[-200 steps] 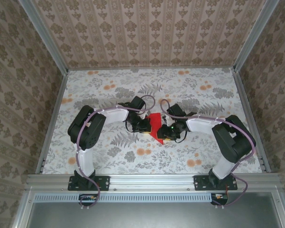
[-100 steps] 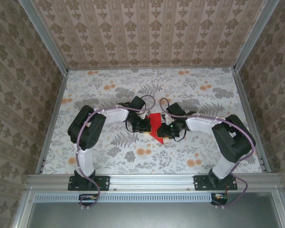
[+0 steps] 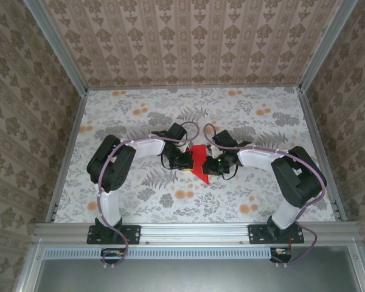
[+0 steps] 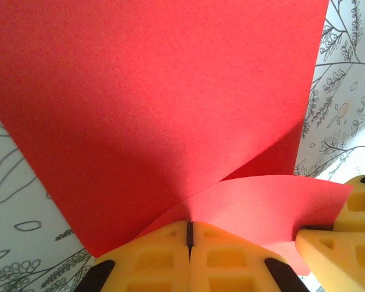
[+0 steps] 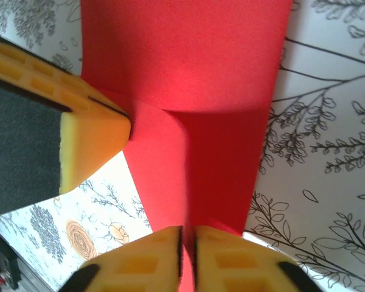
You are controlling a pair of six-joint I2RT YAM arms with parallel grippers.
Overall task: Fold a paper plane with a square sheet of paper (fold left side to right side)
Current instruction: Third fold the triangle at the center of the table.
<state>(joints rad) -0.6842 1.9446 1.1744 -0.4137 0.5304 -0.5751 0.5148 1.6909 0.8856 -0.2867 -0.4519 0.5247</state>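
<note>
The square sheet of paper (image 3: 198, 162) is bright red and lies bent between the two arms at the table's middle. My left gripper (image 3: 184, 159) holds its left side. In the left wrist view the left gripper (image 4: 190, 234) is shut, and a curled flap of the sheet (image 4: 170, 91) rises from its closed tips. My right gripper (image 3: 215, 165) is at the sheet's right side. In the right wrist view the right gripper (image 5: 187, 249) is shut on a raised fold of the red sheet (image 5: 188, 73). A paper plane's dart shape is out of view.
The flowered tablecloth (image 3: 243, 121) covers the table, with open room behind and to both sides of the paper. Metal rails (image 3: 194, 231) edge the front, and patterned walls close the back and sides. The left gripper's yellow finger (image 5: 91, 137) sits close beside the right one.
The right gripper's jaws have closed onto the paper. It has moved slightly left and toward the back, and the sheet's near corner has drawn in. The left gripper has stayed put.
</note>
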